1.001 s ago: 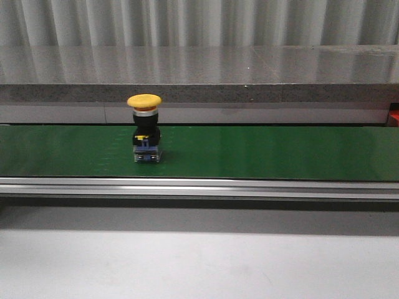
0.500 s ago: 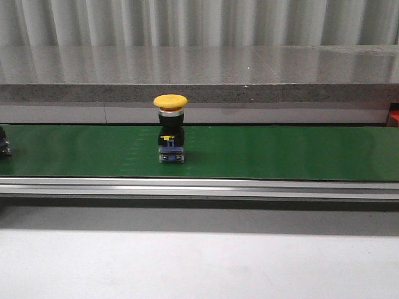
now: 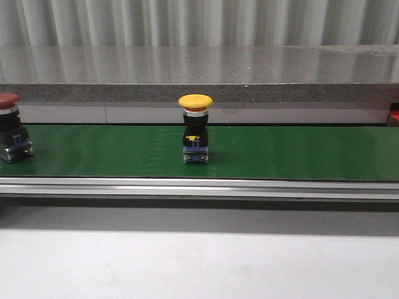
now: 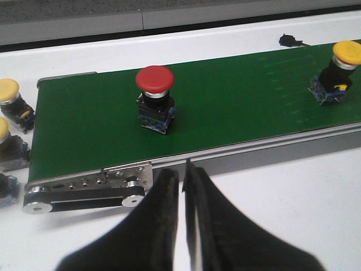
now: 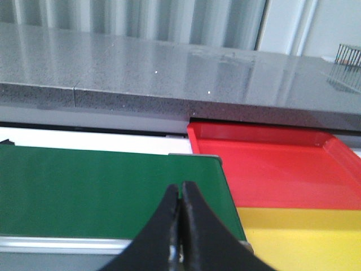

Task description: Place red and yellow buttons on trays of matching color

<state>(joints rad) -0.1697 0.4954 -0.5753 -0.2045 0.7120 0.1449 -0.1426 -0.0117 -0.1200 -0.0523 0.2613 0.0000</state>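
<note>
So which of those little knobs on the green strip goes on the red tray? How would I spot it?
Find the long green belt running across the front view. Two mushroom-capped buttons stand upright on it, apart from each other. Yours is the red button at the belt's far left end, partly cut off by the picture's edge; its cap is red, while the yellow button near the middle has a yellow cap.

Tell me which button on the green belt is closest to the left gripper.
The red button. It stands just beyond the left gripper, while the yellow button is much farther along the belt.
</note>
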